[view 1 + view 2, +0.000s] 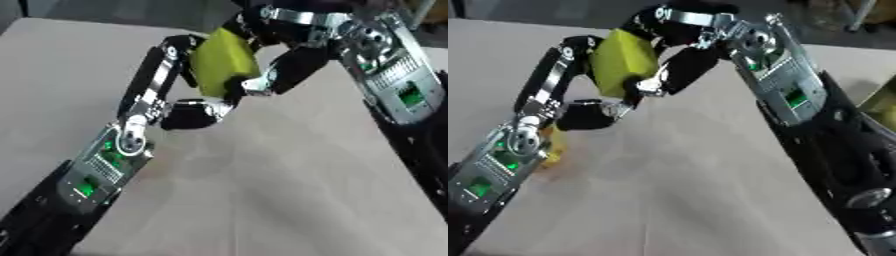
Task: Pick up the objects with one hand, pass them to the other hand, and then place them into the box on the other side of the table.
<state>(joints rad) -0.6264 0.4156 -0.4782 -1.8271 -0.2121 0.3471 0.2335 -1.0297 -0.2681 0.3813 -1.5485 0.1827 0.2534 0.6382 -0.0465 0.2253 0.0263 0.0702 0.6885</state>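
A yellow-green block [223, 62] hangs in the air above the far middle of the table, between my two hands. My left hand [156, 75] reaches up from the lower left. Its long fingers run along the block's left side and hook behind it, and its thumb [199, 109] sits just under the block. My right hand [297, 62] comes in from the upper right, with its fingers curled over the block's top and right side and one fingertip against its lower right corner. The hands hide the block's far side.
The pale tabletop [289, 190] stretches below both arms. A small yellow thing [553, 147] lies on the table beside my left wrist. An olive-yellow shape [884, 102] shows at the right edge behind my right forearm.
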